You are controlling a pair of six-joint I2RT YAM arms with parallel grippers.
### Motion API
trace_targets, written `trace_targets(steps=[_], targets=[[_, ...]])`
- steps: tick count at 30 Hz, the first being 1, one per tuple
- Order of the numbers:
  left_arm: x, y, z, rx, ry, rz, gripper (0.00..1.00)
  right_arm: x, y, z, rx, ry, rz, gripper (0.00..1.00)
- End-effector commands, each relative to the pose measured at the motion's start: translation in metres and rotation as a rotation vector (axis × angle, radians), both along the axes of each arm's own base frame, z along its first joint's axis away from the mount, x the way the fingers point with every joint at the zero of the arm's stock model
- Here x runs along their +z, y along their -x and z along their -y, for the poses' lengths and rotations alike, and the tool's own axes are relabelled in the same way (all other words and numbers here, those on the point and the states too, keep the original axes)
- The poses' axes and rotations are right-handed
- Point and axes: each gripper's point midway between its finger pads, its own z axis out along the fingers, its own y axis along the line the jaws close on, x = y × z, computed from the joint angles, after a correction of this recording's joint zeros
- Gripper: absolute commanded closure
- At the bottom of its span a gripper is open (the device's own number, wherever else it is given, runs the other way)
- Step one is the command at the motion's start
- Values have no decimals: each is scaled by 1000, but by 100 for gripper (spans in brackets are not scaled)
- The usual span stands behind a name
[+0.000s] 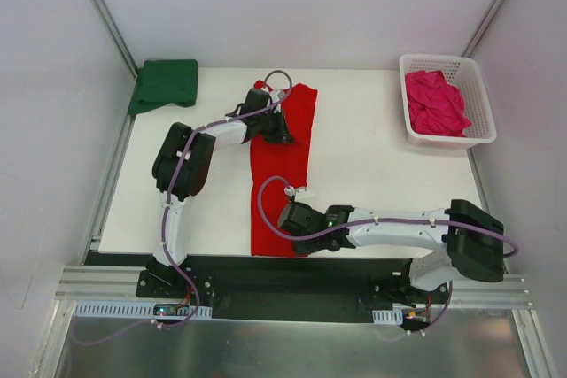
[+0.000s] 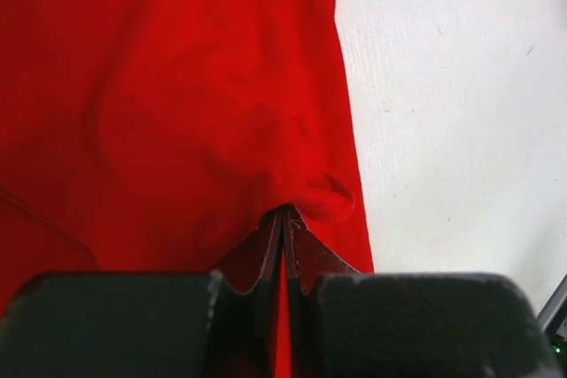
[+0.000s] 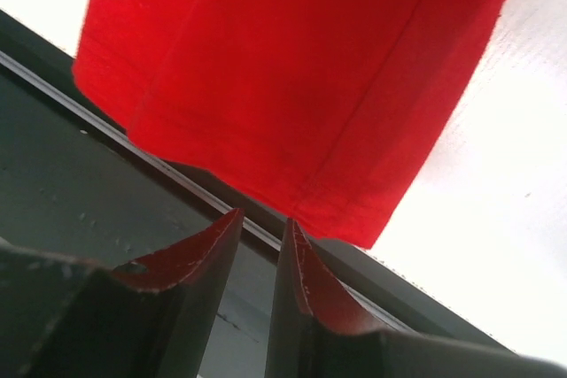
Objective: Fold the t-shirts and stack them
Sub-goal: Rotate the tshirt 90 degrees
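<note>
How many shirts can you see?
3: the red shirt mid-table, the green shirt at the far left corner, the pink shirt inside the basket, where more may hide.

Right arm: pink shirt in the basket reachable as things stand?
Probably yes. The right gripper is parted and empty at the near hem of the red shirt; the basket holding the pink shirt is open-topped, on that arm's side, with nothing lying between. Far corner, though: a stretch.

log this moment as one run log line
left hand shut on red t-shirt | right hand open, empty, by its near hem | green t-shirt at far-left corner | pink t-shirt in basket
</note>
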Motion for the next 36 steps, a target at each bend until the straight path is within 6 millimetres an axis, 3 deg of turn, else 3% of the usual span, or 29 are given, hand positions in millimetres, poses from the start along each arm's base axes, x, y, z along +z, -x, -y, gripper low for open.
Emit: trace_targets(steps=[1,14,26,36], targets=[[10,-11,-4,-6,-1,49,100,-2,-1,-13,24,-18,8,71],[11,-11,-6,-6,-1,51,100,-20,-3,-2,-6,61,-4,72],[10,-11,-7,-3,-3,49,100,-19,-7,1,-9,98,18,71],[8,-12,-10,3,-7,47,100,-29,-5,-2,13,119,-3,74]])
